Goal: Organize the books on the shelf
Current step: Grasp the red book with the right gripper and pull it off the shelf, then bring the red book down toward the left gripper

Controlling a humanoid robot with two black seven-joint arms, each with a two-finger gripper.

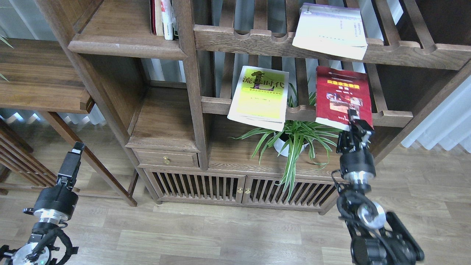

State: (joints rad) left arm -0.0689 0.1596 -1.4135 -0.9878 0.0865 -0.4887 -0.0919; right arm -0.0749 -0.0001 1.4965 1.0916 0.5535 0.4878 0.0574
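the left gripper (pixel 76 148) is held low over open floor, well clear of the furniture, its fingers pressed together. the right gripper (pixel 354 117) is pinched on the lower edge of the red book (pixel 340 90) propped on the slatted rack. the yellow-green book (pixel 260 96) leans beside, the pale book (pixel 331 29) above. the shelf (pixel 125 44) is seen upper left.
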